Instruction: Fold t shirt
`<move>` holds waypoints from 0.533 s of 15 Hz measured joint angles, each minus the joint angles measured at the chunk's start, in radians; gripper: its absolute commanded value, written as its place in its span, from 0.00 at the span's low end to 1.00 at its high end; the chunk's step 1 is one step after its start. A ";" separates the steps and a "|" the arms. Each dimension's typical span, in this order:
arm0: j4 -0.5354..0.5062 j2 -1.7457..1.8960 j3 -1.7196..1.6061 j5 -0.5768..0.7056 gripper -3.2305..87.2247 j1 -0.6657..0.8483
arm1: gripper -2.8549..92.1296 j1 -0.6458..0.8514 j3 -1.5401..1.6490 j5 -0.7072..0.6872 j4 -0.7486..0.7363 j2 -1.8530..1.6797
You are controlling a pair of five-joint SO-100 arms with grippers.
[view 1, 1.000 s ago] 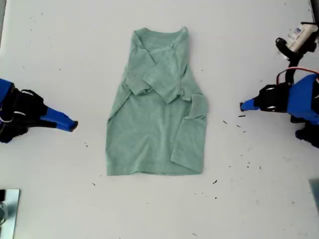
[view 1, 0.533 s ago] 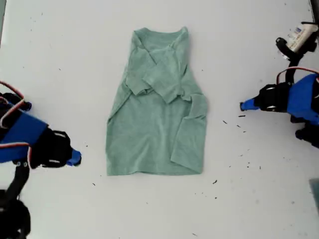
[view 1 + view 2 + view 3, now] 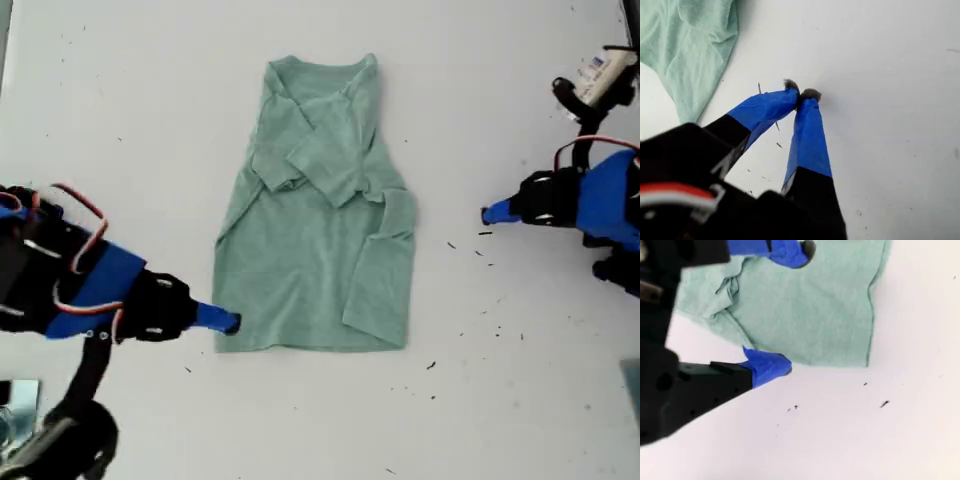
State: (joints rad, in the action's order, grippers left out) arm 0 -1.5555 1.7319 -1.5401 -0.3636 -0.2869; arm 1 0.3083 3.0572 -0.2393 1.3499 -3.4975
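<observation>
The second gripper (image 3: 228, 322), jaws parted, sits at the t shirt's (image 3: 310, 270) 7 o'clock hem corner. The shirt runs 12-to-6, and the clenched first gripper (image 3: 487, 212) waits well off at 3 o'clock.

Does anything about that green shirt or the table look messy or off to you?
The t shirt is only roughly folded: its sleeves are tucked in unevenly, with a bunched flap on the exterior view's right edge. Small dark specks are scattered over the white table. Nothing looks torn or spilled.
</observation>
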 measured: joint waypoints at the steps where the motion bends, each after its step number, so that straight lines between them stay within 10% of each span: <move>1: 0.028 -0.026 -0.057 -0.009 0.36 0.011 | 0.05 -0.008 0.000 0.005 0.000 0.000; 8: 0.310 -0.275 -0.255 -0.026 0.33 0.034 | 0.05 -0.080 0.000 0.038 0.000 0.000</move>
State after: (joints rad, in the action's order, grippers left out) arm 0 -1.2456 1.4573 -1.7948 -0.3896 -0.2531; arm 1 0.2286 3.0572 -0.2010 1.3499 -3.4975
